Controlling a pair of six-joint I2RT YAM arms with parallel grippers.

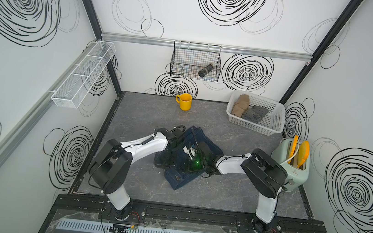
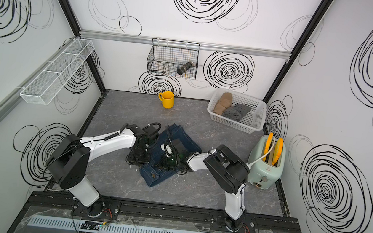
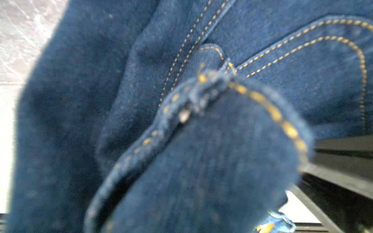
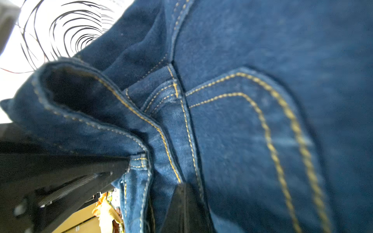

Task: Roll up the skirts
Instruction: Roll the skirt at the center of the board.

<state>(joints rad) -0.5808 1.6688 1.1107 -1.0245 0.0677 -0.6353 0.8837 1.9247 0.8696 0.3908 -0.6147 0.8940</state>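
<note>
Grey marbled bench (image 1: 232,189), white walls (image 1: 169,7) with black scribbled swirls. Denim skirt (image 1: 179,180) lies mid-bench. The left pincer (image 2: 137,160) and right pincer (image 4: 150,177) are both clamped on it.

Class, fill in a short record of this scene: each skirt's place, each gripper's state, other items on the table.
denim skirt: on the table, not rolled
tan skirt: bundled, in the white basket
grey dotted skirt: beside it, same basket
left gripper: shut on denim skirt
right gripper: shut on denim skirt
also there: yellow mug, toaster
</note>
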